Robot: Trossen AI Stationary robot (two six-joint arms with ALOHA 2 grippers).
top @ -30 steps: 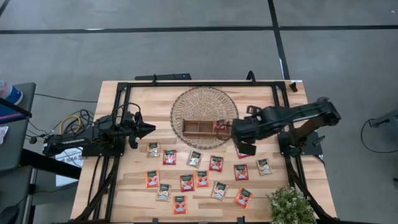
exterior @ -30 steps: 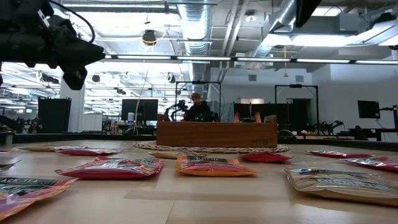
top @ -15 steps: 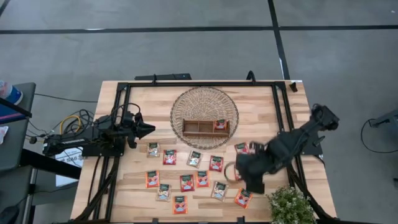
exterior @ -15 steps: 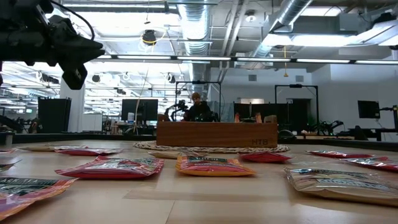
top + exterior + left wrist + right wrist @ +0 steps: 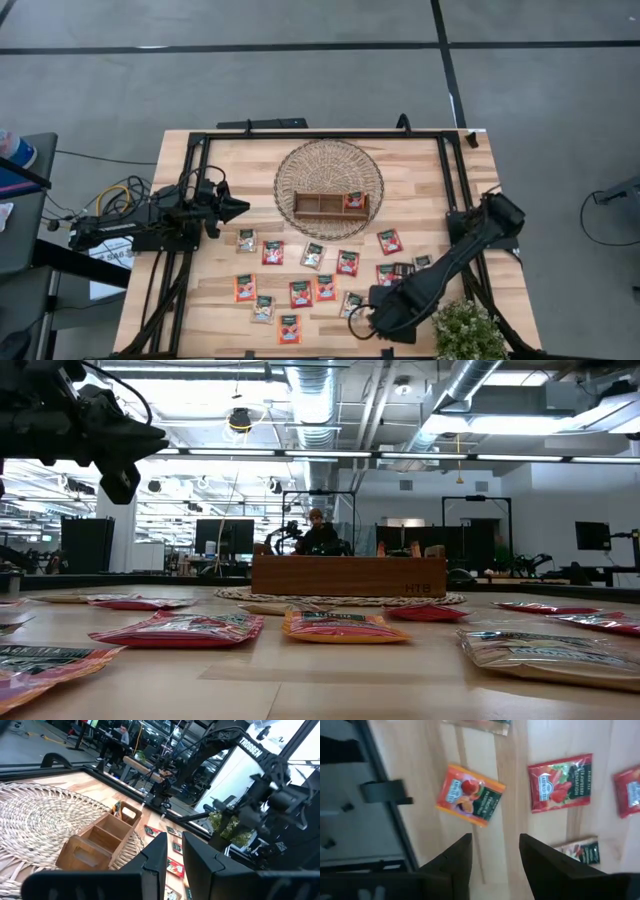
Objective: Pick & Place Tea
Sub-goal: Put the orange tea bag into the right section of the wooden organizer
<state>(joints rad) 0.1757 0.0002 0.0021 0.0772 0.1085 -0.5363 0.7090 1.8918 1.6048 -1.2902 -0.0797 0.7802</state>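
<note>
Since a second ago the right arm has swung from the tray out to the table's near edge, where its gripper (image 5: 368,318), fingers parted and empty, hovers over an orange sachet (image 5: 470,795). On the pale wooden table (image 5: 420,170) sits the round wicker basket (image 5: 329,150) bearing the brown three-compartment wooden tray (image 5: 318,204), which holds one red sachet (image 5: 353,200), so sorting looks barely begun. Some fourteen flat tea sachets (image 5: 301,293) lie loose. Left gripper (image 5: 240,208) waits beside the basket, fingers parted
</note>
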